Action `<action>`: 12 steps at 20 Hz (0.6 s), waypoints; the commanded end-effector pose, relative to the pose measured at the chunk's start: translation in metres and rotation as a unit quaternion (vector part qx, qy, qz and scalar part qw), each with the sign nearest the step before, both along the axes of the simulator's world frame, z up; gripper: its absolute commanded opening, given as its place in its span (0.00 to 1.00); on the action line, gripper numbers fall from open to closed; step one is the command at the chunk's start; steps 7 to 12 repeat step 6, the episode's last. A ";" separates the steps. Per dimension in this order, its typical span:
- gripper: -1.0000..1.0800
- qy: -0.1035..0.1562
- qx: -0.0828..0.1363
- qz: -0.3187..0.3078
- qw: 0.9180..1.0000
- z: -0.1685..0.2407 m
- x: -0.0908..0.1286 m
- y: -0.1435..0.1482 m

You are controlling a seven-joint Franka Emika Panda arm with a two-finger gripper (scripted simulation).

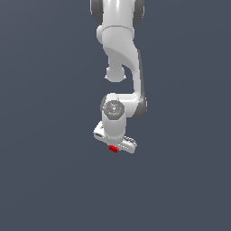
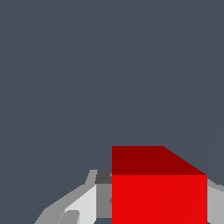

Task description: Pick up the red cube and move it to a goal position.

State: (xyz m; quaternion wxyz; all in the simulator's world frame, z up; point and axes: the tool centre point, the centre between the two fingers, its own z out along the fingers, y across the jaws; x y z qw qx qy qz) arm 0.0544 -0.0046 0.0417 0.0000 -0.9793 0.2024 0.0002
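The red cube [image 1: 113,148] is a tiny bright red block just under the white hand of my arm, near the middle of the exterior view. In the wrist view the red cube [image 2: 159,192] fills the space between my two grey fingers, with one finger [image 2: 83,205] on one side and the other finger [image 2: 215,203] on the other. My gripper [image 1: 113,147] is shut on the cube. The hand hides the fingertips in the exterior view. No goal marker shows in either view.
The white arm [image 1: 122,49] comes down from the top of the exterior view. The ground [image 1: 45,158] is a plain dark grey-blue surface with nothing else showing on it.
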 end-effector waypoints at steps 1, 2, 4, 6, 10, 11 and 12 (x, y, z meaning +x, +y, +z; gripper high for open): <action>0.00 0.000 0.000 0.000 1.000 0.004 -0.004 0.005; 0.00 0.000 0.000 0.000 1.000 0.005 -0.005 0.006; 0.00 0.000 0.000 0.000 1.000 0.007 -0.007 0.008; 0.00 0.000 0.000 0.000 1.000 0.008 -0.007 0.009; 0.00 0.000 0.000 0.000 1.000 0.008 -0.007 0.009; 0.00 0.000 0.000 0.000 1.000 0.008 -0.007 0.009; 0.00 0.000 0.000 0.000 1.000 0.008 -0.007 0.009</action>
